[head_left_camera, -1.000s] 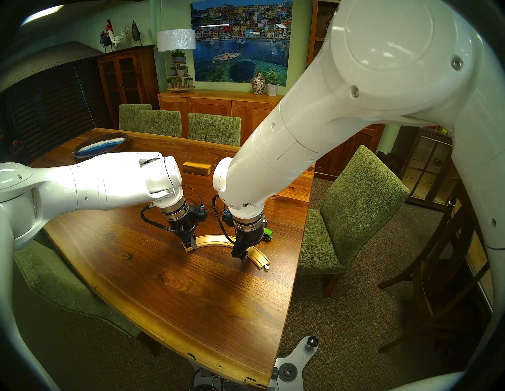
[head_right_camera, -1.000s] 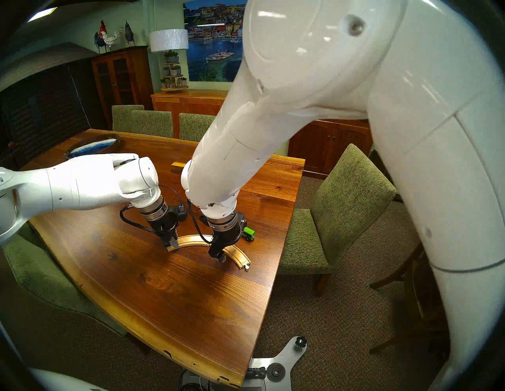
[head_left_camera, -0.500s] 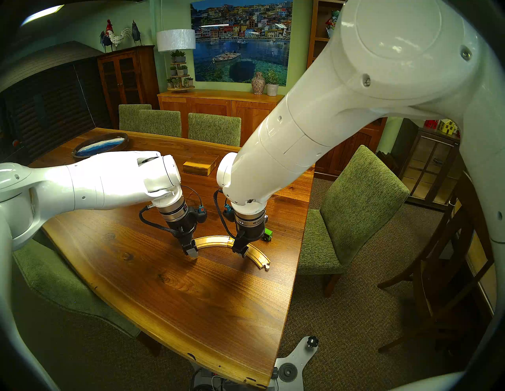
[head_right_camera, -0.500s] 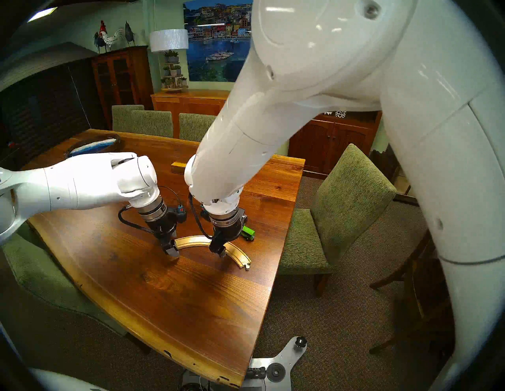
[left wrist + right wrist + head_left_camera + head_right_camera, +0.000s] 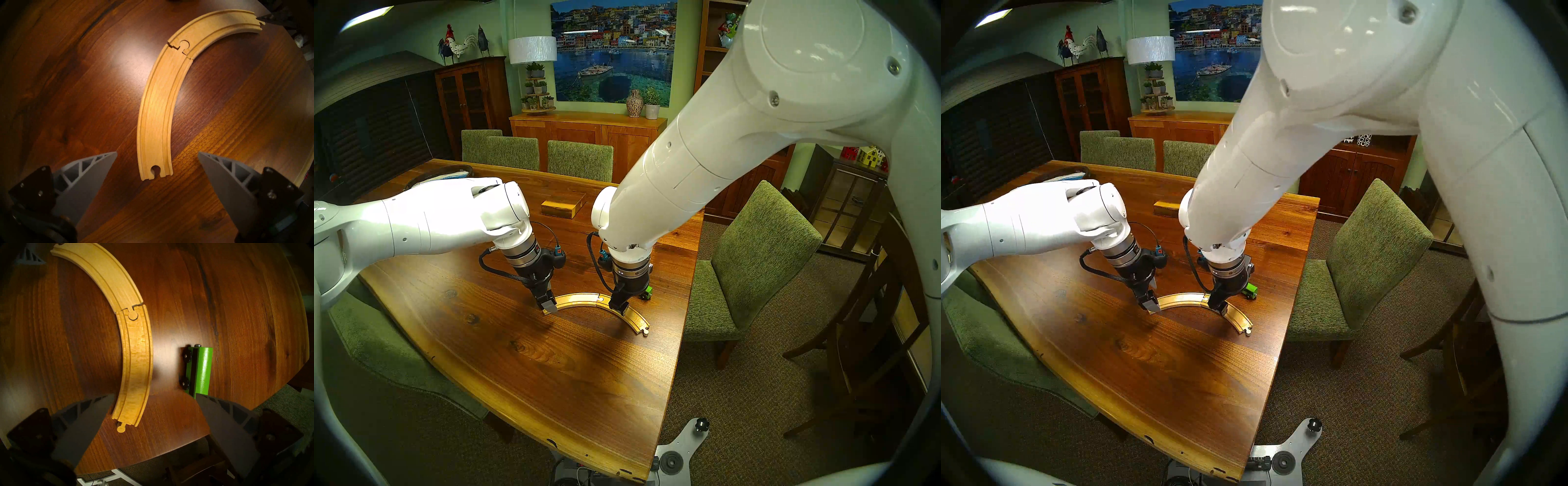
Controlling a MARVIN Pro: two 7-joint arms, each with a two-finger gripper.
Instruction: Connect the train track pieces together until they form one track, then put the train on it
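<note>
In the head views, the dark brown wooden table (image 5: 524,366) carries the pale grooved wooden track (image 5: 582,300), its two curved pieces joined by peg and socket into one arc. A rectangular wooden box (image 5: 560,207) lies at twelve o'clock from the arc, well apart, and a green upholstered chair (image 5: 751,261) stands at three o'clock off the table edge. The right arm's white forearm hides much of the far table. The small bright green train (image 5: 1250,290) sits on the table at two o'clock from the joint, just beside the arc's outer edge and partly hidden by the right gripper (image 5: 622,307). Compared with a second ago, the left gripper (image 5: 548,304) has let go of the arc's left end and risen; the right one has shifted toward the train.

In the left wrist view, the left gripper (image 5: 157,157) is spread wide, the track's socket end (image 5: 155,170) lying free between its fingers.

In the right wrist view, the right gripper (image 5: 155,399) is likewise spread, empty; the track's peg end (image 5: 121,428) lies at six o'clock between the fingers, the train (image 5: 201,369) at two o'clock.
</note>
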